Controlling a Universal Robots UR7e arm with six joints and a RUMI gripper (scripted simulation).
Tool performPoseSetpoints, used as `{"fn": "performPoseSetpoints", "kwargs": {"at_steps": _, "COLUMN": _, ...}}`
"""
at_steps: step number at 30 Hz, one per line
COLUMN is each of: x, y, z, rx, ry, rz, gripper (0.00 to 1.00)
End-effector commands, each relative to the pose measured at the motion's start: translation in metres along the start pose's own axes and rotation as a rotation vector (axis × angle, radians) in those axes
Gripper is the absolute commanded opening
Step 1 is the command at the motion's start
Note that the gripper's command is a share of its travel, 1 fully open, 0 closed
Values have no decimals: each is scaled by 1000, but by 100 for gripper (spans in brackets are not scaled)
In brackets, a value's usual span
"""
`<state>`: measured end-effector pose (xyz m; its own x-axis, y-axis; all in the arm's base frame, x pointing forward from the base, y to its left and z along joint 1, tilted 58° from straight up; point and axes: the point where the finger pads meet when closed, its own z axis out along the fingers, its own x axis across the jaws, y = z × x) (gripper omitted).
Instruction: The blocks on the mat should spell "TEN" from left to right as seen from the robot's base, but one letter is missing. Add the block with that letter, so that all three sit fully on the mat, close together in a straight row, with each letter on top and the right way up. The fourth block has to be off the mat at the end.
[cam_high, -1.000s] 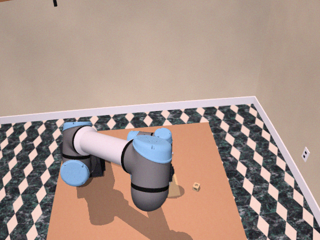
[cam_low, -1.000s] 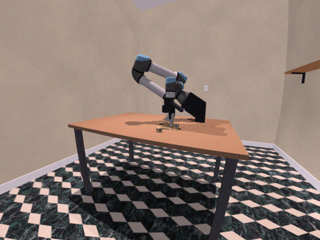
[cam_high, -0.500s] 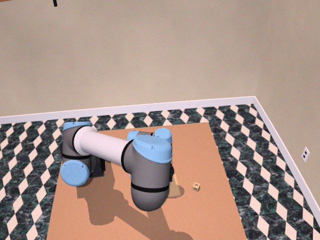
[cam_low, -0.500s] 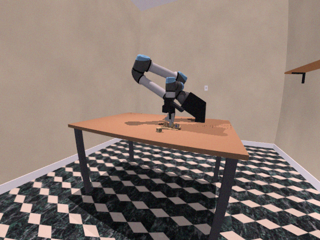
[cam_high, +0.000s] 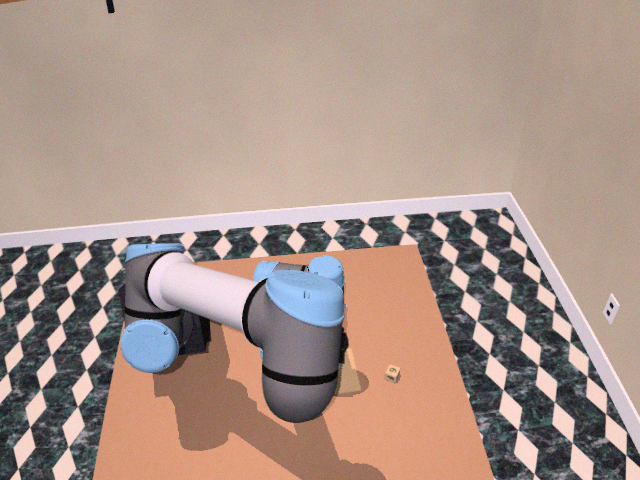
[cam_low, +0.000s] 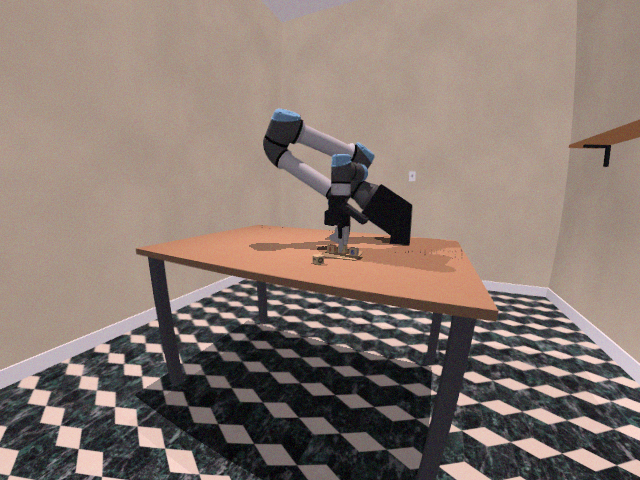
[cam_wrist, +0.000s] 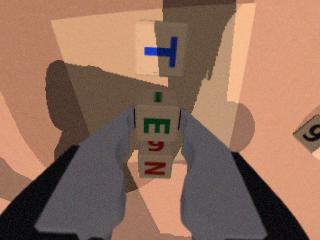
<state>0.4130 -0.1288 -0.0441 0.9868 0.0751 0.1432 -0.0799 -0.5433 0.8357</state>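
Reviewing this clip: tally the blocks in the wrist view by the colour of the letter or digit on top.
Blue, the T block: 1
Green, the E block: 1
Red, the N block: 1
Black, the block marked 9 or 6: 1
Total: 4

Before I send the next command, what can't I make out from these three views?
- E block: whether its underside touches the mat; the wrist view looks from above, and in the exterior view it is too small.
- N block: its far faces, turned away in the wrist view.
- Block marked 9: cut off by the wrist view's right edge.
- Gripper: hidden behind the arm in the top view.
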Motion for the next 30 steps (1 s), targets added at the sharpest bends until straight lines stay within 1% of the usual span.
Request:
{"fn": "performPoseSetpoints", "kwargs": {"at_steps": 1, "x": -2, "y": -1, "z": 2, "rx": 1, "ry": -4, "rz": -2, "gripper": 9}}
{"fn": "performPoseSetpoints", "kwargs": {"at_steps": 30, "x": -1, "y": 0, "z": 5, "rx": 1, "ry": -2, "rz": 0, "gripper": 9}}
